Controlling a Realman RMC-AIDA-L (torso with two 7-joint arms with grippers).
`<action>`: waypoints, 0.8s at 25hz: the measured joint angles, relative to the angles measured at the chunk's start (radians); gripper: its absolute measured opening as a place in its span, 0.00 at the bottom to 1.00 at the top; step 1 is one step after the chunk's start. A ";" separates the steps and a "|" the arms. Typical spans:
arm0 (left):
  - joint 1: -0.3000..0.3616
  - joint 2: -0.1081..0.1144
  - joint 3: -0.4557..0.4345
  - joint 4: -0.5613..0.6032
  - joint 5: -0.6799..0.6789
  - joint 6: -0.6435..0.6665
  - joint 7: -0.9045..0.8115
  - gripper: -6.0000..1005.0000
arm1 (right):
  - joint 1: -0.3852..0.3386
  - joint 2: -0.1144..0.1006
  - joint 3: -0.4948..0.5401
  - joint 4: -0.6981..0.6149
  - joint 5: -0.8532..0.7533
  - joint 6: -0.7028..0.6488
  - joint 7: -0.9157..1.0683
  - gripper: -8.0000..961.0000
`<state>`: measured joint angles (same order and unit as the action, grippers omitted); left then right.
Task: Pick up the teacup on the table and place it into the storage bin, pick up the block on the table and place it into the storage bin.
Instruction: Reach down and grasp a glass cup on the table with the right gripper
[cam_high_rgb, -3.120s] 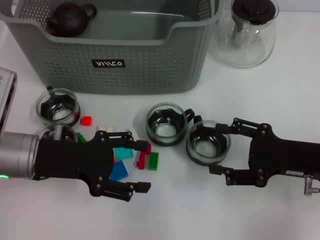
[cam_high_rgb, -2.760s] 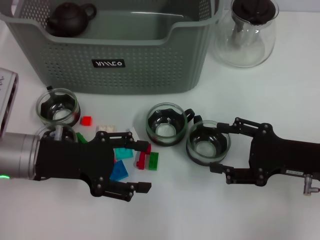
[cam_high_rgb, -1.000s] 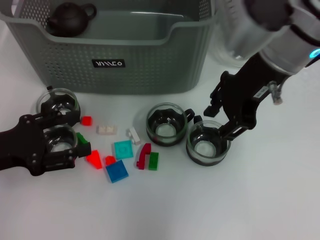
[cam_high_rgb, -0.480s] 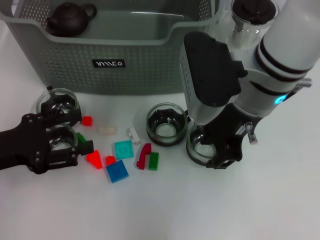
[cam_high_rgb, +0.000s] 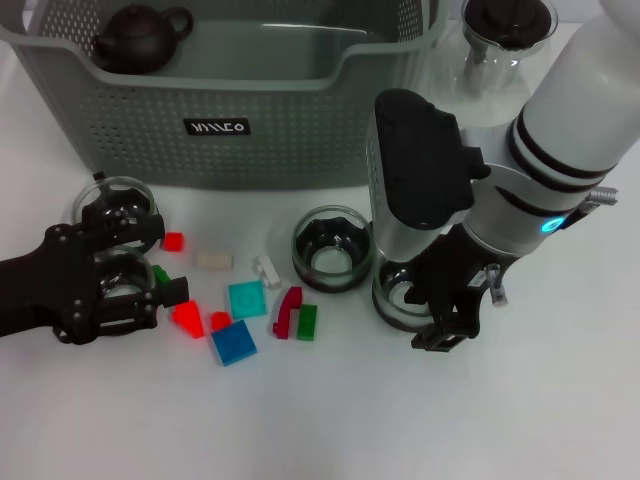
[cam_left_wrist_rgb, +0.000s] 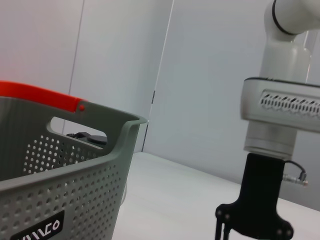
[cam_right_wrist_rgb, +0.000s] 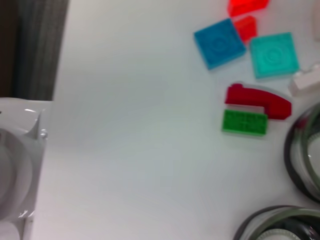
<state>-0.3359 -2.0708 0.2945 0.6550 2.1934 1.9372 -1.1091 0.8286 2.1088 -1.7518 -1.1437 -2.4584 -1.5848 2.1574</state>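
Observation:
The grey-green storage bin (cam_high_rgb: 230, 110) stands at the back with a dark teapot (cam_high_rgb: 140, 38) inside; it also shows in the left wrist view (cam_left_wrist_rgb: 65, 170). Glass teacups stand at the left (cam_high_rgb: 117, 213), centre (cam_high_rgb: 332, 247) and right (cam_high_rgb: 405, 295). My left gripper (cam_high_rgb: 160, 262) is open, its fingers in the air above the left teacups. My right gripper (cam_high_rgb: 445, 315) points down at the right teacup's near rim. Several blocks lie between: teal (cam_high_rgb: 247, 298), blue (cam_high_rgb: 233, 343), dark red (cam_high_rgb: 288, 308), green (cam_high_rgb: 307, 320). The right wrist view shows the blue (cam_right_wrist_rgb: 220, 44) and green (cam_right_wrist_rgb: 244, 122) blocks.
A glass pitcher (cam_high_rgb: 500, 60) with a dark lid stands at the back right beside the bin. Small red (cam_high_rgb: 173, 241) and white (cam_high_rgb: 212, 260) blocks lie near the left cups. The right arm's white body hangs over the right of the table.
My right arm has swung up from low on the right and come down over the right teacup. My left gripper has drawn back left from the blocks to the left teacups.

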 joint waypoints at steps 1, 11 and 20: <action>0.000 0.000 0.000 0.000 0.000 0.000 0.000 0.82 | 0.002 -0.001 -0.004 0.011 -0.001 0.012 0.010 0.45; 0.000 0.000 -0.001 -0.009 0.000 -0.002 0.000 0.82 | 0.002 0.000 -0.015 0.084 0.010 0.069 0.050 0.39; -0.003 0.000 -0.002 -0.012 -0.001 -0.005 0.000 0.82 | -0.002 -0.002 -0.025 0.075 0.019 0.049 0.051 0.25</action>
<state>-0.3388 -2.0710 0.2930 0.6433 2.1923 1.9326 -1.1090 0.8268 2.1065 -1.7770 -1.0692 -2.4390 -1.5359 2.2088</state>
